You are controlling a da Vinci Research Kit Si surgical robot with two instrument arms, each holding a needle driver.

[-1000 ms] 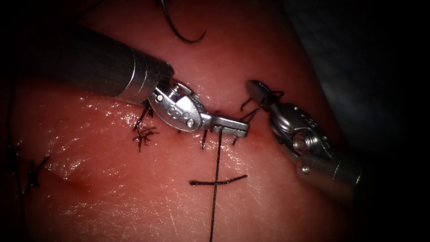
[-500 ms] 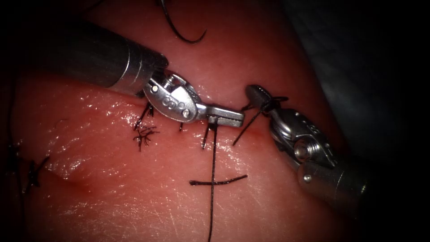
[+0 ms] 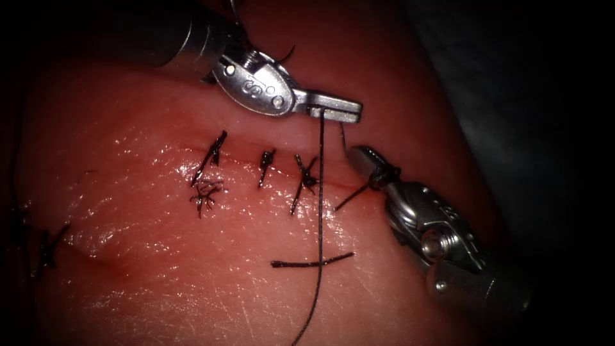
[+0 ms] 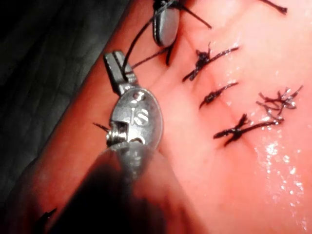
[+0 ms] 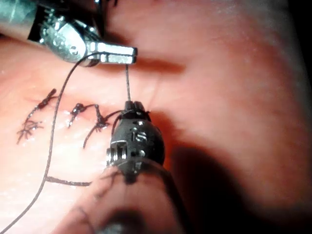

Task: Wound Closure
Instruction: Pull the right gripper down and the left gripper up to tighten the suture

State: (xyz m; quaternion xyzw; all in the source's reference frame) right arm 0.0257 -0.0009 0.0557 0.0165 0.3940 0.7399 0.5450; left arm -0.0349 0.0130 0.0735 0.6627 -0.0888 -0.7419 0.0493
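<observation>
Endoscope view: the left tool point(image 3: 336, 107) has its jaws together, clamped on the thread point(image 3: 319, 211); one strand hangs from its tip straight down over the tissue point(image 3: 160, 269), crossing the cut point(image 3: 243, 160) and running off below; a shorter strand leads from the same tip down to the right tool point(image 3: 366, 163), whose jaws are together with thread looped round them; whether that tool actually grips the thread I cannot tell; three stitches point(image 3: 266, 165) sit in a row below the left tool, to the left of the hanging strand; a frayed knot point(image 3: 205, 192) lies under the leftmost stitch; a loose cut end of thread point(image 3: 312, 261) lies flat on the tissue, below both tools, crossed by the hanging strand; a dark curved piece, perhaps the needle, peeks out behind the left tool's wrist, too hidden to be sure.

Left wrist view: the left tool point(image 4: 117, 68) is shut on the thread point(image 4: 141, 36), which rises to the right tool point(image 4: 165, 27) just beyond it, with dark thread wound about that tool; the stitches point(image 4: 217, 93) lie beside both on the wet tissue point(image 4: 243, 185).

Right wrist view: the right tool point(image 5: 131, 108) is closed, thread wrapped at its tip; a short taut strand goes up to the left tool point(image 5: 119, 52), which pinches it; the long strand point(image 5: 53, 141) curves away from the left tool past the stitches point(image 5: 78, 111).
</observation>
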